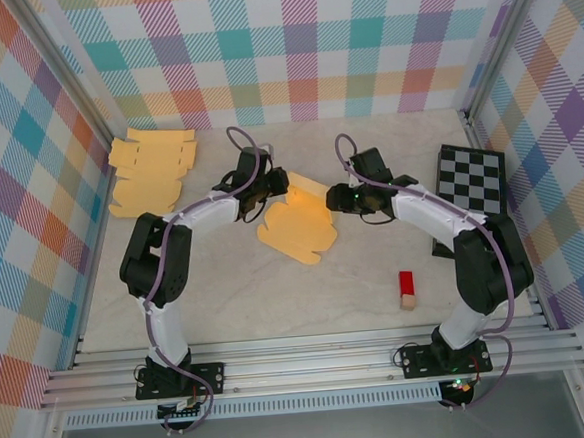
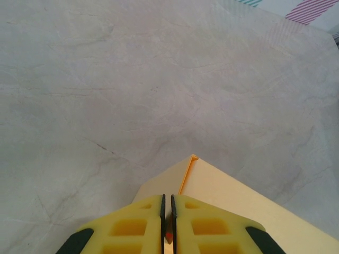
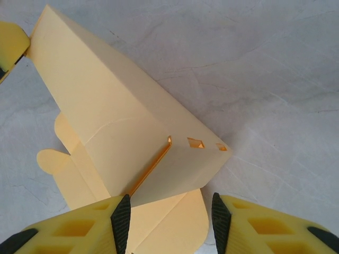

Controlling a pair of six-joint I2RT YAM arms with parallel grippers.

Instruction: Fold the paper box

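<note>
Upper left in the top view, a stack of flat yellow card blanks (image 1: 151,172) lies on the pale, marbled desk (image 1: 227,294). At centre, the left hand (image 1: 260,193) is pinched on a raised flap corner of the paper box (image 1: 297,224), which is smooth yellow card, partly folded. Just right of the box, the right hand (image 1: 339,198) has its fingers apart, straddling a creased, slotted panel. At far right lies a black-and-white checkered board (image 1: 470,178).

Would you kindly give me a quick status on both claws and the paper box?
Left claw shut on raised panel of paper box. Right claw open over a lower flap. Red block lies apart, near side.
</note>
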